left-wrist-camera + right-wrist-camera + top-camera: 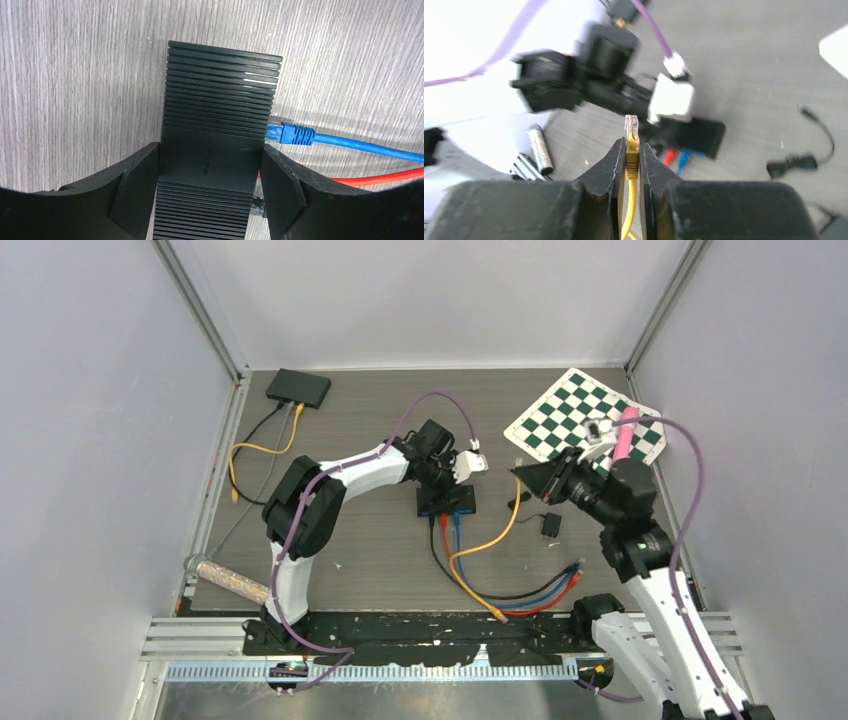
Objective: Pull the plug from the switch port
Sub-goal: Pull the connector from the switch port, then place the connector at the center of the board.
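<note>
The black ribbed switch (447, 502) lies mid-table, and my left gripper (440, 480) is shut on it. In the left wrist view the two pads press on the sides of the switch (220, 100), with the left gripper (210, 150) straddling its smooth middle band. A blue plug (292, 134) sits in a port on its right side, with a red cable (380, 176) below it. The yellow plug (631, 137) is out of the switch and held in the air, pinched in my right gripper (632, 144). From above, the right gripper (520, 472) is right of the switch, and the yellow cable (487, 545) hangs down from it.
A second black box (298, 387) with yellow and black leads sits back left. A green chessboard (590, 425) with a pink object (628, 430) is back right. A small black adapter (550, 525) lies right of the switch. Blue, red and black cables (520, 595) curve along the front. A glittery tube (228, 580) lies front left.
</note>
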`<state>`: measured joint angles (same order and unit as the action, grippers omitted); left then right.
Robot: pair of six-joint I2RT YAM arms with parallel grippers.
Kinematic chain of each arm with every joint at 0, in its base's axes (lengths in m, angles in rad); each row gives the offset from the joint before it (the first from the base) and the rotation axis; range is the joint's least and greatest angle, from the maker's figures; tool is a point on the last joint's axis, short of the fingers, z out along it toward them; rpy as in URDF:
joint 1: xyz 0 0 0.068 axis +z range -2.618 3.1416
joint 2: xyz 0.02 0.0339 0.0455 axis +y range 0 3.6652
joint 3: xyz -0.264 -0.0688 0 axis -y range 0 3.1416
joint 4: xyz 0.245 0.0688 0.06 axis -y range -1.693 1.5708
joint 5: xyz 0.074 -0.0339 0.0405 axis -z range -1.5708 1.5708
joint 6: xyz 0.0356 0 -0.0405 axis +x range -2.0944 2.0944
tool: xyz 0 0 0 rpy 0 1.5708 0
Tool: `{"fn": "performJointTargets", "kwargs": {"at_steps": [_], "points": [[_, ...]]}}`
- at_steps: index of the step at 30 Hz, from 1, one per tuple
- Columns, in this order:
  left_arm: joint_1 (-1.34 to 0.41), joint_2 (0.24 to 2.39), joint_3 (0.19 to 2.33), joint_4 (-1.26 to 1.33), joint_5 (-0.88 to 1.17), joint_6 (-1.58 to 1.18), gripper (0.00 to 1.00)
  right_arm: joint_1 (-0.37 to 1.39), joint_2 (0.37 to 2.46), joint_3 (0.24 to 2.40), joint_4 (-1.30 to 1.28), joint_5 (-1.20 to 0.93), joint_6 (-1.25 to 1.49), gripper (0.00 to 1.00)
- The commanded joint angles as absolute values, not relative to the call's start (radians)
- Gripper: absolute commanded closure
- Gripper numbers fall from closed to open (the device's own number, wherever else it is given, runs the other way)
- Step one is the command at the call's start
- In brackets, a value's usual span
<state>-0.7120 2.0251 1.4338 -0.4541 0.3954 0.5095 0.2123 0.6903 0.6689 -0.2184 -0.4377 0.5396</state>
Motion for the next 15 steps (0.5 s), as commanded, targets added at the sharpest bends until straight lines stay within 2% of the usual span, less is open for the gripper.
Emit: {"fn": "performJointTargets", "kwargs": {"at_steps": [1,5,9,11,14,15], "points": [[-0.708,2.042,1.451,-0.486,0.426,0.495,0.70,0.199,0.618,0.860,-0.264,-0.528,0.484,0.95],[-0.707,2.042,1.451,-0.486,0.425,0.495,0.70,0.196,0.615,1.008,-0.364,-0.571,0.416,0.95],[-0.707,2.043,1.451,-0.487,0.425,0.494,0.70,0.193,0.605,1.158,-0.481,-0.498,0.329,0.95],[-0.707,2.043,1.452,-0.486,0.425,0.494,0.70,0.193,0.609,1.193,-0.554,-0.394,0.273,0.95],[-0.708,2.043,1.452,-0.487,0.425,0.494,0.70,0.193,0.607,1.176,-0.612,-0.118,0.240,0.95],[-0.707,2.043,1.452,-0.486,0.425,0.494,0.70,0.192,0.604,1.141,-0.614,0.038,0.261,0.95]]}}
